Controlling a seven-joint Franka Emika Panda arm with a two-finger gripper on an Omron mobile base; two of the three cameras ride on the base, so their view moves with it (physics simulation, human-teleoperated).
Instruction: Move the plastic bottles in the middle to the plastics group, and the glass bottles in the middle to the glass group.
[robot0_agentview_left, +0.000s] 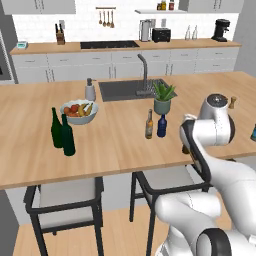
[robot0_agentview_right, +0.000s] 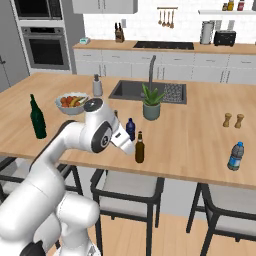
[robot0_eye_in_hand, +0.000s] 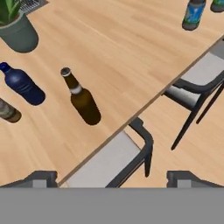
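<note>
wooden island counter (robot0_agentview_right: 200, 145), kitchen behind

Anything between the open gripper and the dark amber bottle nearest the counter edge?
Nothing visible. In the hand view the dark amber bottle stands alone on bare counter ahead of the open gripper; the dark blue bottle and potted plant sit beyond it.

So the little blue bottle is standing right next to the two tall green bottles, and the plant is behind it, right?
Not quite. The little blue bottle stands next to a brown bottle, not the green ones. The two tall green bottles are far off, near the fruit bowl. The plant is behind the blue bottle, as you said. The left base view shows it.
</note>
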